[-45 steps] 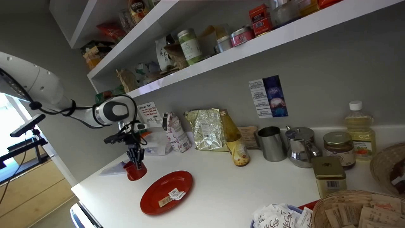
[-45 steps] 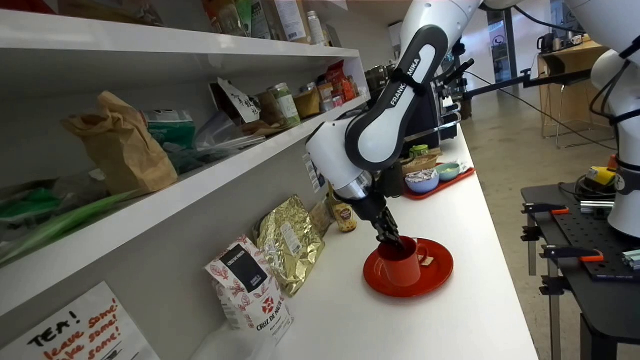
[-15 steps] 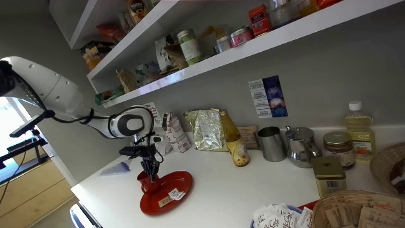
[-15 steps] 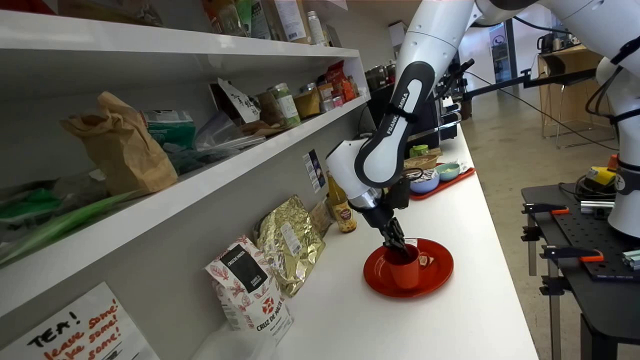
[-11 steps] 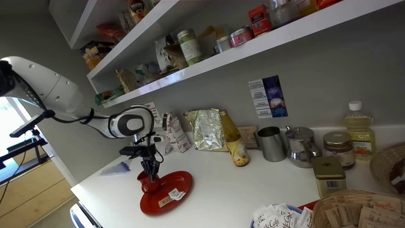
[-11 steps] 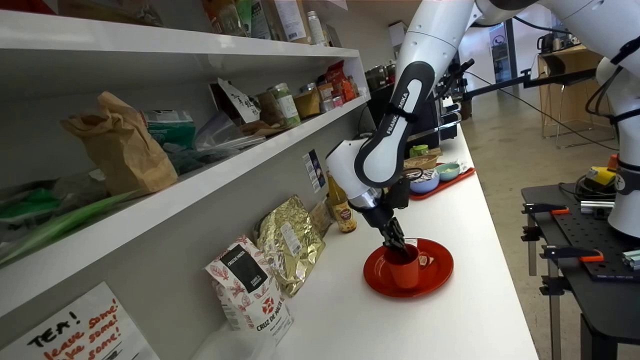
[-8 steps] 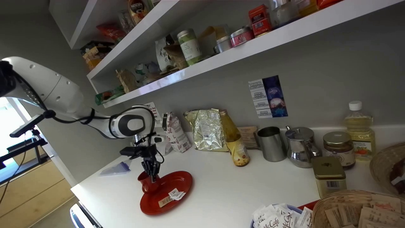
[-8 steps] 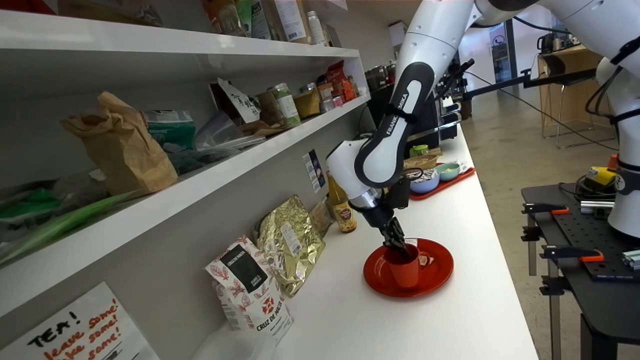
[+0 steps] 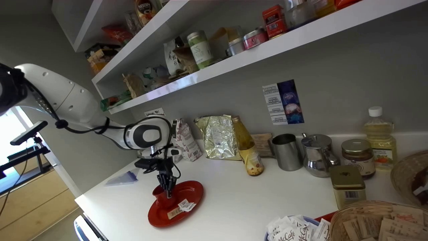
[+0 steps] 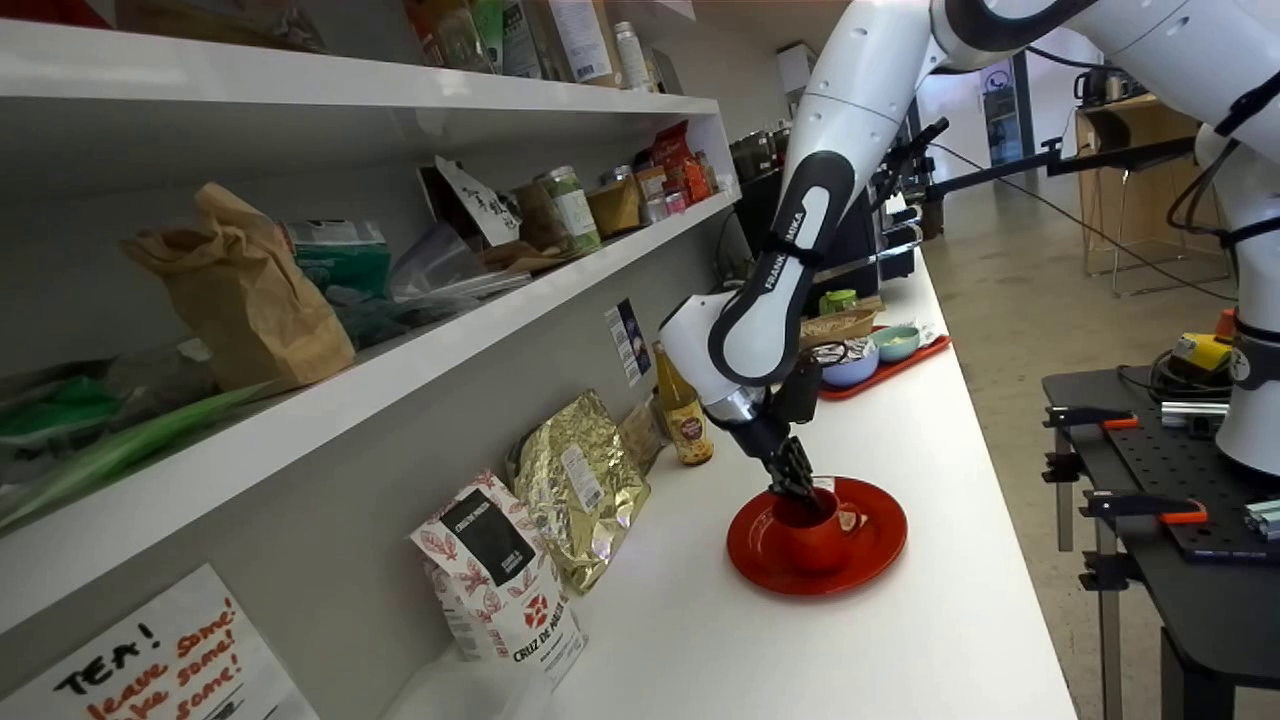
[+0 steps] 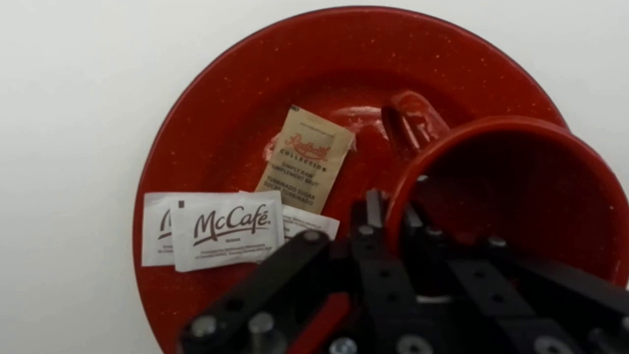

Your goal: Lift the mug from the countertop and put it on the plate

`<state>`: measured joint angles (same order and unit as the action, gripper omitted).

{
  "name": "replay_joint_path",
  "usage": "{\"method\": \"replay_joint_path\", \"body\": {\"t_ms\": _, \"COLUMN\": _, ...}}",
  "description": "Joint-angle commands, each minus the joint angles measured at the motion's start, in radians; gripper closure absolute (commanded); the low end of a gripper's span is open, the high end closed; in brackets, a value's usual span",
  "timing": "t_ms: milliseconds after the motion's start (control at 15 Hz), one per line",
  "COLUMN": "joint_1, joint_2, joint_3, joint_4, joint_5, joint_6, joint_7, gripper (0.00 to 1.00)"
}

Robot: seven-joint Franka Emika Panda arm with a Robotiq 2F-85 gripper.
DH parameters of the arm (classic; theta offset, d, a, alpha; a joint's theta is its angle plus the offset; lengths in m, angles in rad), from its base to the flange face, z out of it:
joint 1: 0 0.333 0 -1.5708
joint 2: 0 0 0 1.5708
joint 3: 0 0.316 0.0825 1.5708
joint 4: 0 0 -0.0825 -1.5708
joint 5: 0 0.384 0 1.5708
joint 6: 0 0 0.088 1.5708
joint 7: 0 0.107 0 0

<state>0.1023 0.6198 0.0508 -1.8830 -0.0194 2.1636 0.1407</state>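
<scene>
Arching over the smooth white countertop (image 9: 234,207), the white robot arm with black trim (image 10: 840,110) is holding its black, jointed metal gripper (image 11: 393,209) low, right at a small, round red mug (image 10: 815,550). The jaws are clamping the mug's wall between them: in the wrist view one jaw is sitting inside the mouth while its partner is sitting outside. In both exterior views the mug is appearing mouth-up against a wide, round, speckled red plate (image 11: 344,44), either on it or just above it; red is blending into red down there, so I cannot tell whether the base is touching. The mug's curved red handle (image 11: 422,115) is jutting out over the plate. A flat tan paper packet marked Redpath (image 11: 307,157) is lying on the plate, and thin white paper packets marked McCafé (image 11: 228,231) are lying bunched against one end of it. Along the grey wall (image 9: 334,83), a crumpled gold foil bag (image 9: 217,137) is leaning beside a tall, narrow-necked yellow bottle (image 9: 247,150), and an open grey metal pitcher (image 9: 287,154) is standing just beside a shiny, lidded steel teapot (image 9: 316,164).
</scene>
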Motion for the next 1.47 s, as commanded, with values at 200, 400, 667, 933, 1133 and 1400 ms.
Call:
{"method": "replay_joint_path", "body": {"t_ms": 200, "joint_1": -0.004, "joint_2": 0.025, "joint_3": -0.008, "joint_4": 0.030, "joint_5": 0.006, "joint_6": -0.012, "joint_7": -0.009, "gripper": 0.68}}
{"method": "replay_joint_path", "body": {"t_ms": 400, "joint_1": -0.004, "joint_2": 0.030, "joint_3": -0.008, "joint_4": 0.031, "joint_5": 0.006, "joint_6": -0.011, "joint_7": -0.009, "gripper": 0.78}}
{"method": "replay_joint_path", "body": {"t_ms": 667, "joint_1": -0.003, "joint_2": 0.030, "joint_3": -0.008, "joint_4": 0.031, "joint_5": 0.005, "joint_6": -0.011, "joint_7": -0.009, "gripper": 0.67}}
{"method": "replay_joint_path", "body": {"t_ms": 933, "joint_1": -0.003, "joint_2": 0.030, "joint_3": -0.008, "joint_4": 0.031, "joint_5": 0.005, "joint_6": -0.011, "joint_7": -0.009, "gripper": 0.67}}
{"method": "replay_joint_path", "body": {"t_ms": 1133, "joint_1": -0.003, "joint_2": 0.030, "joint_3": -0.008, "joint_4": 0.031, "joint_5": 0.005, "joint_6": -0.011, "joint_7": -0.009, "gripper": 0.67}}
{"method": "replay_joint_path", "body": {"t_ms": 1400, "joint_1": -0.005, "joint_2": 0.002, "joint_3": -0.007, "joint_4": 0.013, "joint_5": 0.010, "joint_6": -0.003, "joint_7": -0.005, "gripper": 0.35}}
